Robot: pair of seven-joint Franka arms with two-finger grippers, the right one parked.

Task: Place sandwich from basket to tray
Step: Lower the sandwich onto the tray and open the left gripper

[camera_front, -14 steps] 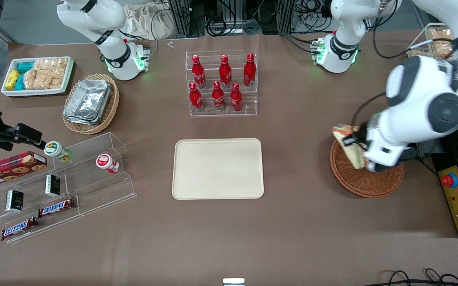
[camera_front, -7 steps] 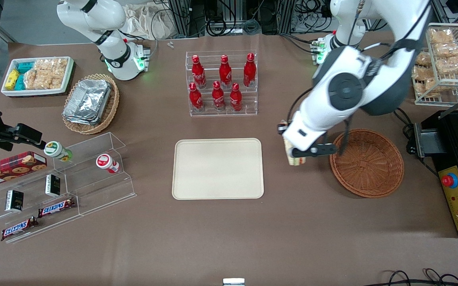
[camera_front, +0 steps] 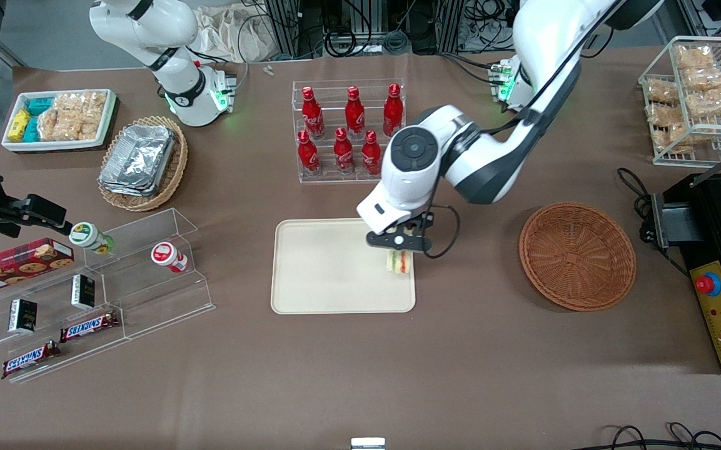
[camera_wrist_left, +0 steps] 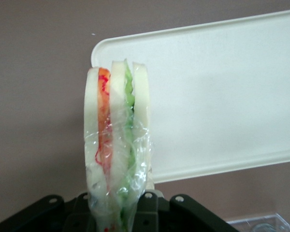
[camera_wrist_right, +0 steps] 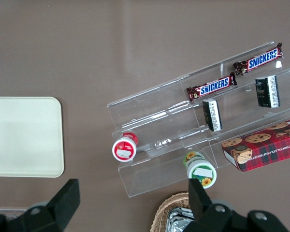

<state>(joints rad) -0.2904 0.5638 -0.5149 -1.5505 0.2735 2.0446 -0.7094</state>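
Table: jaws-held sandwich (camera_front: 399, 262) over tray (camera_front: 329, 275)

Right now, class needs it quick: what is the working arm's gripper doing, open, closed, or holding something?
Left gripper: closed on the sandwich, above the tray at the edge nearest the basket.

My brown worktop (camera_front: 347, 375) carries the cream tray (camera_front: 322, 269), the wicker basket (camera_front: 577, 256), a bottle rack (camera_front: 349, 131), clear snack shelves (camera_front: 104, 294) and a foil-tray basket (camera_front: 142, 162). My hand (camera_front: 399, 249) hovers over the tray's edge.
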